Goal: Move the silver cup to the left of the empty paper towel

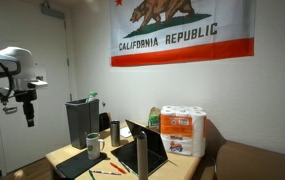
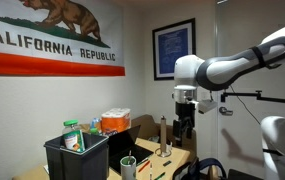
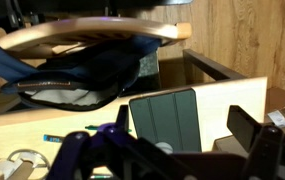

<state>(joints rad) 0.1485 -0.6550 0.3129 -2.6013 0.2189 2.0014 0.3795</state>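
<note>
The silver cup [image 1: 115,131] stands upright on the table behind the laptop, next to the black bin. The empty paper towel tube [image 1: 140,157] stands upright in front of the laptop screen; it also shows in an exterior view [image 2: 163,135]. My gripper [image 1: 29,108] hangs high in the air off the table's end, well away from both; it shows in the other exterior view too [image 2: 185,127]. In the wrist view its fingers [image 3: 182,128] are spread and hold nothing. The tube but not the cup shows in the wrist view.
A black bin [image 1: 81,121], a white mug [image 1: 92,146], an open laptop [image 1: 148,146] and a white-and-orange pack of rolls [image 1: 184,130] crowd the table. A dark green tablet cover [image 3: 162,118] lies below the gripper. A chair with a backpack [image 3: 82,70] stands nearby.
</note>
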